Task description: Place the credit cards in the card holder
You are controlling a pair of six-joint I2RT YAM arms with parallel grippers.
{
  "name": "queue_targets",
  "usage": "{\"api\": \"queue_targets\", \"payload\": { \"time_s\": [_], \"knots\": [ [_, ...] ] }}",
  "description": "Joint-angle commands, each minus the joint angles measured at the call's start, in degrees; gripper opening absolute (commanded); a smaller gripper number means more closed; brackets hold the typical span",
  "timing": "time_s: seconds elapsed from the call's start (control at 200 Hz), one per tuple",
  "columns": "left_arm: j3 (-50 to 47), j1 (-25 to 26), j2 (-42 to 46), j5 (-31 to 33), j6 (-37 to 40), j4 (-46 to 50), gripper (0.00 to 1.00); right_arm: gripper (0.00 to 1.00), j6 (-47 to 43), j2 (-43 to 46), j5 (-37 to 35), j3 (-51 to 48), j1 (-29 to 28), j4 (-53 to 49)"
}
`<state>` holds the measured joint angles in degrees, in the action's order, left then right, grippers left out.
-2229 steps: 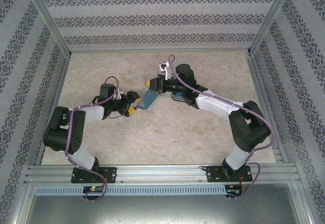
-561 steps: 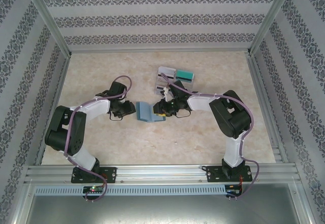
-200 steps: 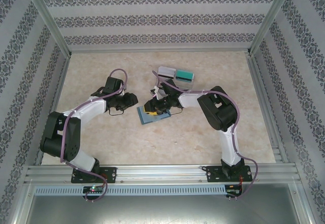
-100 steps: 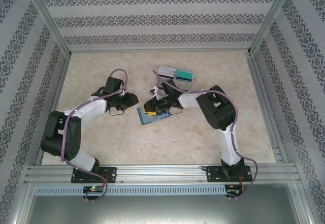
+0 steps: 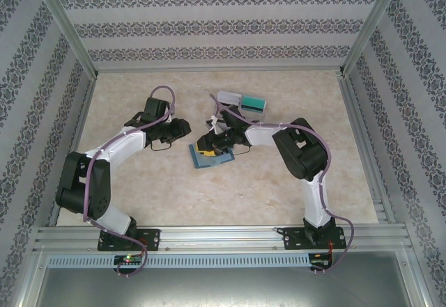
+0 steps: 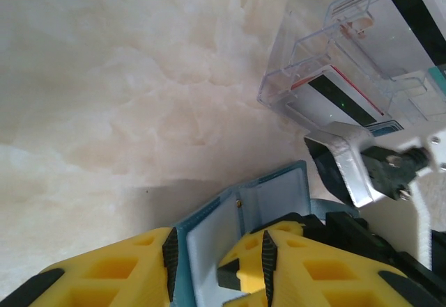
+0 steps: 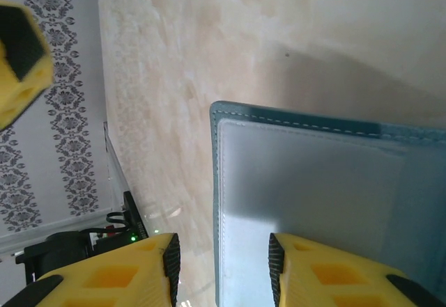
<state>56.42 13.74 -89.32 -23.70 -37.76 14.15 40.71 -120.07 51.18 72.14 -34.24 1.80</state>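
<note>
The marbled table carries the card holder near its centre. It lies open with the pale lining up, and its long axis runs nearly 9-to-3 o'clock. At its 1 o'clock a clear case holds the credit cards, white-grey striped and teal. The right gripper sits over the holder, jaws half-spread, clamping nothing. The left gripper, at the holder's 10 o'clock, is half-spread and empty.

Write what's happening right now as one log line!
left claw: open, beside card holder | right claw: open, straddling its edge | credit cards: in clear tray
</note>
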Motion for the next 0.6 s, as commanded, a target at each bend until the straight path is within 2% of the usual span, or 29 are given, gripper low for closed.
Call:
{"api": "queue_targets", "payload": {
  "time_s": [0.0, 0.46, 0.595],
  "knots": [
    [1.6, -0.6, -0.4, 0.9, 1.1, 2.2, 0.39, 0.41, -1.1, 3.8, -1.6, 1.8, 0.2, -2.0],
    [2.8, -0.6, -0.4, -0.3, 0.8, 1.8, 0.39, 0.41, -3.7, 6.3, -3.6, 1.9, 1.5, -5.6],
    [3.7, -0.6, -1.6, -2.4, 0.3, 1.2, 0.39, 0.42, -3.8, 6.5, -4.0, 1.7, 2.9, -5.9]
  ]
}}
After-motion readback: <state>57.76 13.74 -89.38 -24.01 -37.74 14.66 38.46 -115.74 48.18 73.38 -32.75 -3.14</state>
